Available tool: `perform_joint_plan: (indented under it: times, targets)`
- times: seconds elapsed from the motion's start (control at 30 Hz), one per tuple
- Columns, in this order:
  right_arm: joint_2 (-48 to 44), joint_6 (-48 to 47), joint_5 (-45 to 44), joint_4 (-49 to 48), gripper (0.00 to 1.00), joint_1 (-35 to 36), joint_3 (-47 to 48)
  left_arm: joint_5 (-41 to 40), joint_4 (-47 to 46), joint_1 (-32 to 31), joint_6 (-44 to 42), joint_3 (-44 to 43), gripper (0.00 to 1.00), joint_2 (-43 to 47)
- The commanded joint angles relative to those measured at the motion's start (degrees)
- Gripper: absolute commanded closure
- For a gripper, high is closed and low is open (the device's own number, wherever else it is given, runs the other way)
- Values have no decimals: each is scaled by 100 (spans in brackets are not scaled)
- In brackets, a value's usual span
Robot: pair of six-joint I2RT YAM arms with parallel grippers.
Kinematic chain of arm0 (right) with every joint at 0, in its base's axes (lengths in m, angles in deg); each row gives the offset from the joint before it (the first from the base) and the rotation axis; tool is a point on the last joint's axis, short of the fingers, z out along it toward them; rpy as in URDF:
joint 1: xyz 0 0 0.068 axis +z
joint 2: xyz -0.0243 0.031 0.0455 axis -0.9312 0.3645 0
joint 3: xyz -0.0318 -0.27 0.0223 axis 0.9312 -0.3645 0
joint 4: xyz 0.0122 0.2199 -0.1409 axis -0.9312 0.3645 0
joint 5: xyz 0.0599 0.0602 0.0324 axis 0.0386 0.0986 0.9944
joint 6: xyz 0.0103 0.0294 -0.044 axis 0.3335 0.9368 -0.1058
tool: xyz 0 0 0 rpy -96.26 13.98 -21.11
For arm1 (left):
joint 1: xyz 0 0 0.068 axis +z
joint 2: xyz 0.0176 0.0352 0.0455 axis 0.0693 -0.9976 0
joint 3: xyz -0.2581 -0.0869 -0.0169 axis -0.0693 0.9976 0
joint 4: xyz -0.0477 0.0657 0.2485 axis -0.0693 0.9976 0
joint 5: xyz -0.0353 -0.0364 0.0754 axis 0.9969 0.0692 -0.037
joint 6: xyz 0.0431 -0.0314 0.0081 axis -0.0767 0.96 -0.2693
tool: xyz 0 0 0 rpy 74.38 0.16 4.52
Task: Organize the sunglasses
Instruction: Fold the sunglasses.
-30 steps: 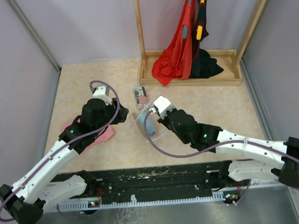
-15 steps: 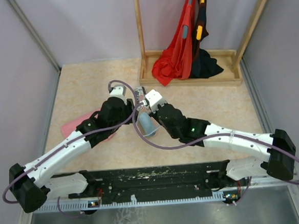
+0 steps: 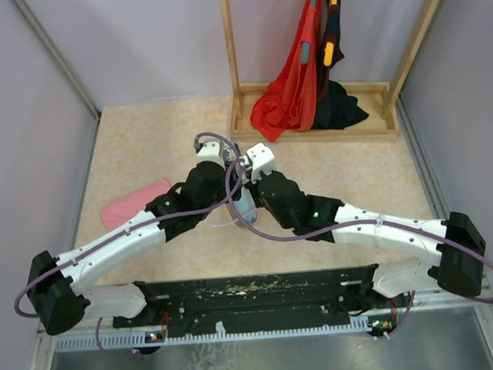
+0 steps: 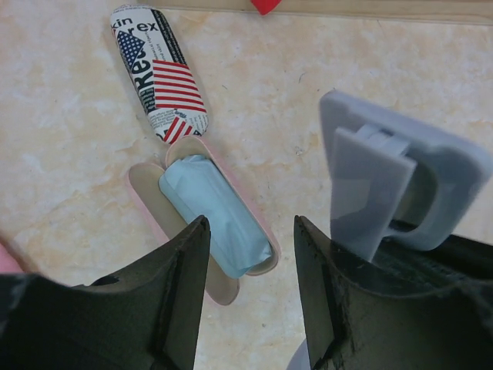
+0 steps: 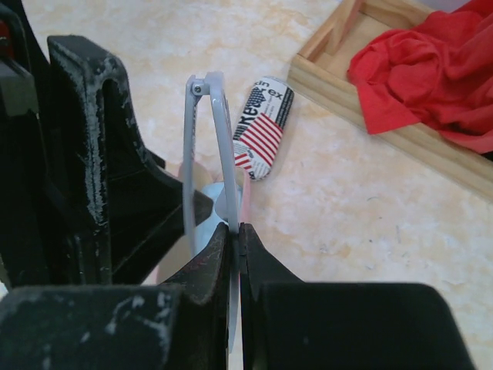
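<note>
Beige, marble-patterned desk [image 3: 142, 150] lay under both arms, which met near its middle. At that spot the right gripper [image 5: 237, 231] was clenched on the thin grey-framed sunglasses [image 5: 221, 139], holding them unfolded and on edge above the desk. Beside it the left gripper [image 4: 250, 223] hung released, nothing between its fingers, over an open pink case [image 4: 145, 185] with a light-blue cloth [image 4: 212, 212] inside. Just beyond lay a closed flag-printed case [image 4: 158, 77]. Farther back stood a wooden rack [image 3: 328, 134] draped with red fabric [image 3: 287, 97].
</note>
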Motion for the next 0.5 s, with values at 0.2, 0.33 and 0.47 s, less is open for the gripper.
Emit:
perform_joint_plan:
  times: [0.2, 0.33, 0.47]
  targets:
    - [-61, 953, 474, -630, 100, 43, -185, -119, -387, -105, 46, -233, 46, -94]
    - [-130, 958, 249, -403, 100, 43, -167, -342, -228, -110, 4, -182, 45, 91]
    - [-327, 952, -381, 79, 100, -73, -239, -516, -267, -106, -145, 190, 44, 643]
